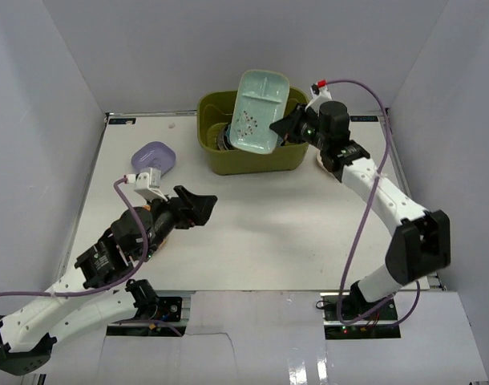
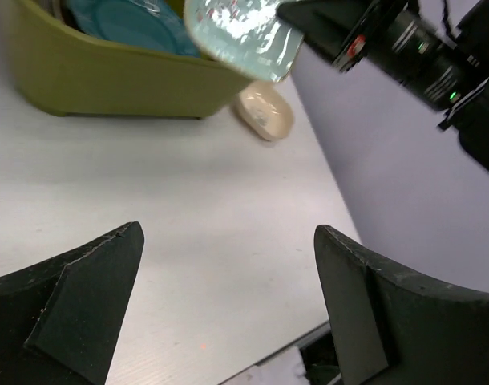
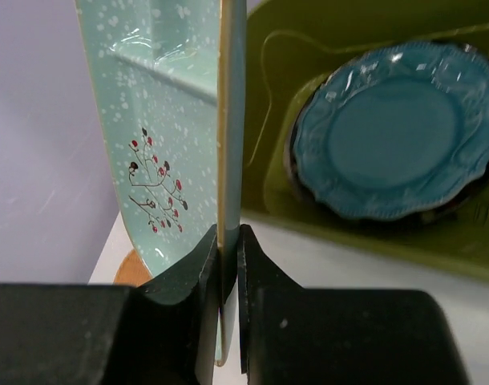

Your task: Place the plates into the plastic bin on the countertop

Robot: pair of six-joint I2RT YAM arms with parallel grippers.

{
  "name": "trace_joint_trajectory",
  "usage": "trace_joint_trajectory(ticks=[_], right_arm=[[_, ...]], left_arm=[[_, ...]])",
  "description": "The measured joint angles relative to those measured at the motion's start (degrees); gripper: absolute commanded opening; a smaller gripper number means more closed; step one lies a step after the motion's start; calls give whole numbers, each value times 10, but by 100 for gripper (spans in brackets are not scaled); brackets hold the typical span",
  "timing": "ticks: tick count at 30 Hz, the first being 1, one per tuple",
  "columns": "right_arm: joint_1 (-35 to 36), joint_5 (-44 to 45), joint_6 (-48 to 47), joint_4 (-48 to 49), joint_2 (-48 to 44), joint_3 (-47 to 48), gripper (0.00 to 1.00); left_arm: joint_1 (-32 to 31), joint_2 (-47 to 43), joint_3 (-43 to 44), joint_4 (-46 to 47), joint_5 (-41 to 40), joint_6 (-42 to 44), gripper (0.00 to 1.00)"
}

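Right hand [image 3: 228, 241] is clamped on the rim of the mint plate [image 1: 260, 112]. The plate is held on edge, its long axis sloping down into the green bin [image 1: 252, 164] below, over a teal plate [image 3: 397, 136] lying inside. Left hand [image 1: 198, 207] is spread wide and empty above the desk [image 1: 268, 233]. A lavender plate [image 1: 154, 156] lies near it to the far left.

Enclosure: three plain white walls, namely back wall [image 1: 252, 48], left wall [image 1: 28, 160] and right wall [image 1: 461, 136], standing around a flat white countertop [image 1: 268, 233] with thin metal edging [image 1: 156, 114]. Near side: white panel [image 1: 292, 341], slightly glossy, with a bright reflection near its lower edge. Light: soft and even, casting only faint shadows on the surface.
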Motion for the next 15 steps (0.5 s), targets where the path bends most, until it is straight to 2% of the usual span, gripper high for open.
trace_joint_trajectory(ticks=[3,8,15], right_arm=[[-19,4,-9,-2,103,105,8],[-36,13,-23,-65,239,235,8],[-40,18,-28,-158,352,324,8]], left_arm=[[0,-29,-2,-61,-45,17,98],[0,-42,-14,-120,-87,37,98],[0,-59,-14,-142,-105,53,98]])
